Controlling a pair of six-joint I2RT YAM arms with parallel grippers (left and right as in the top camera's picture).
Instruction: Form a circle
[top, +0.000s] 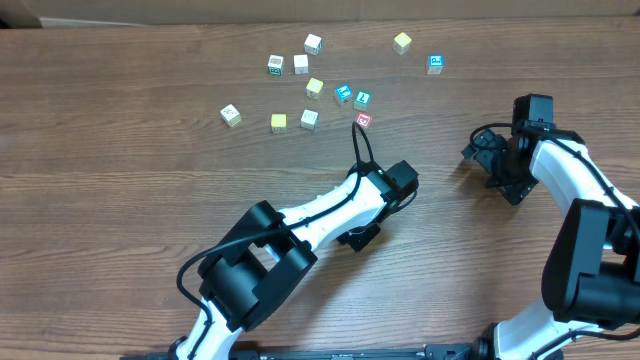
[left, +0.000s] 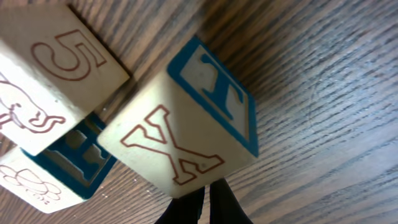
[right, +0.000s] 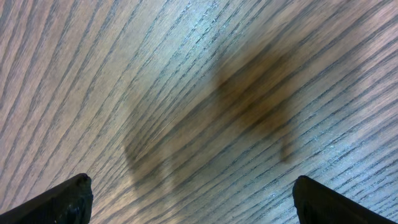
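While left fingers (left: 225, 209) sit shut, lettered cubes (left: 180, 143) crowded just ahead.

We'd call this a robotics lab bench: two white-and-black robot arms (top: 330, 205) at a brown wood-grain table (top: 100, 200), small lettered wooden cubes (top: 309, 118) scattered on it.

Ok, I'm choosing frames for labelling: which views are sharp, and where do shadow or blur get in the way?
Overhead: evenly lit and sharp, but the scattered cubes show tiny. Left wrist: crisp close-up of the X block, with the gap beside the 5 block in deep shade. Right wrist: the table grain smears toward the upper right, under a soft dark shadow.
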